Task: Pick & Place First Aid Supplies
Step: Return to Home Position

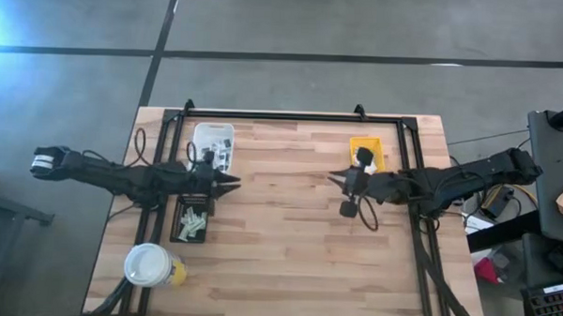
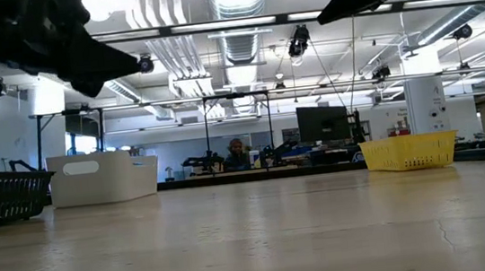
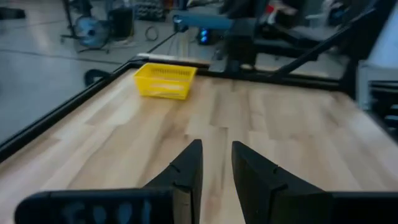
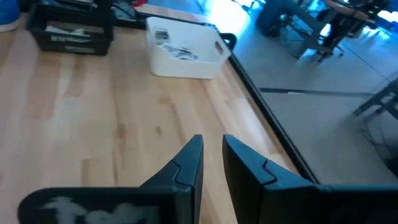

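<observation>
The first aid supplies are small white packets lying in the white tray (image 1: 213, 144) and in the black tray (image 1: 193, 221); the right wrist view shows them too, in the white tray (image 4: 183, 46) and the black tray (image 4: 71, 32). A small white piece shows in the yellow tray (image 1: 366, 153). My left gripper (image 1: 234, 183) hangs above the table between the white and black trays, pointing toward the right edge. Its fingers (image 3: 216, 149) stand a narrow gap apart with nothing between them. My right gripper (image 1: 334, 179) hangs just near of the yellow tray, pointing left, also narrowly open (image 4: 211, 142) and holding nothing.
A large white-lidded yellow cup (image 1: 149, 264) stands at the near left corner. A black frame (image 1: 292, 117) runs along the table's far edge and sides. Bare wood (image 1: 288, 233) lies between the two grippers and toward the near edge.
</observation>
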Motion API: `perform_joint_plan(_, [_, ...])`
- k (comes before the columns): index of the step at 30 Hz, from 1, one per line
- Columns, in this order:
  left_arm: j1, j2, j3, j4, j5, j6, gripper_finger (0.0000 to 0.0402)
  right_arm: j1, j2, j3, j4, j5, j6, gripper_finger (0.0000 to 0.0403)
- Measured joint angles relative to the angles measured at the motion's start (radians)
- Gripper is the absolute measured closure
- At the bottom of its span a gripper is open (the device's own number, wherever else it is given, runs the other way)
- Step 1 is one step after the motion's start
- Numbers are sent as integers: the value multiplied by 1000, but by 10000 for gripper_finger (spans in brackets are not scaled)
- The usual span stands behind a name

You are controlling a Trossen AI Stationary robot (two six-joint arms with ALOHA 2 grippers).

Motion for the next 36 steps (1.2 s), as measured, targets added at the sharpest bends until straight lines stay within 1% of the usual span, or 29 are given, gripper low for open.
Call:
perform_joint_plan(3, [0,-35,-56,60,13,-8,321,-40,-20,0,-11,-1,-10,346])
perform_joint_plan(7, [0,-93,-103,59,39,-33,321,-85,-43,-3,-12,-1,-25,346])
perform_joint_plan(19, [0,-232,-169,61,208,-17,323,-174,-109,-15,-11,-3,-79,346])
perform_joint_plan(24, [0,-266,-175,59,258,1,347,-208,-180,-47,-7,-3,-77,346])
perform_joint_plan(30, [0,-291,-177,58,286,33,395,-221,-309,-134,-7,-2,-28,346])
perform_joint_plan(36, [0,-324,-190,62,288,57,396,-220,-424,-217,-6,-3,15,346])
